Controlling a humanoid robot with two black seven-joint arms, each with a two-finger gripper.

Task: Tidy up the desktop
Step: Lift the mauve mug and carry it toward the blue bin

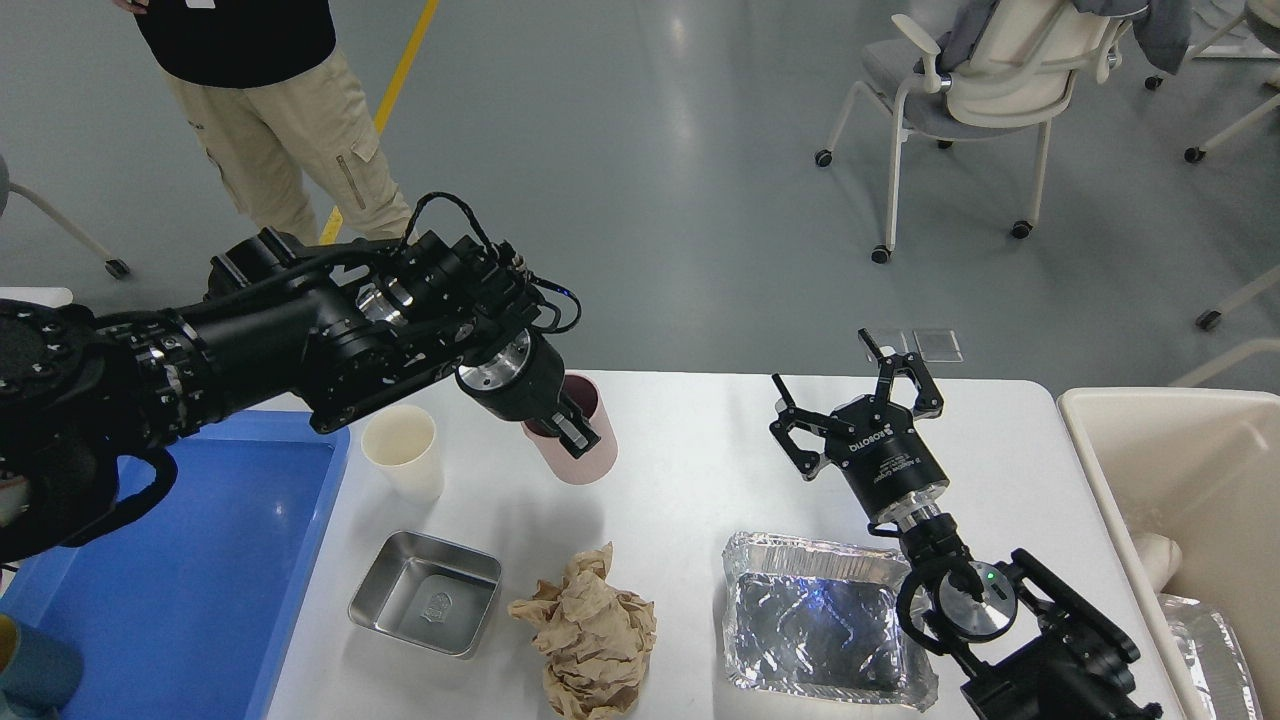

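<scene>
The white desktop (690, 450) holds a cream paper cup (402, 452), a small steel tray (427, 592), a crumpled brown paper ball (590, 632) and a foil tray (820, 620). My left gripper (570, 425) is shut on the rim of a pink cup (580, 440) and holds it lifted and tilted above the desktop, right of the cream cup. My right gripper (860, 385) is open and empty, pointing up above the far right of the desktop, behind the foil tray.
A blue plastic tray (180, 580) sits at the left with a blue cup (35, 665) in its near corner. A cream bin (1190, 500) stands at the right. A person (280, 120) stands beyond the table's far left; chairs stand farther back.
</scene>
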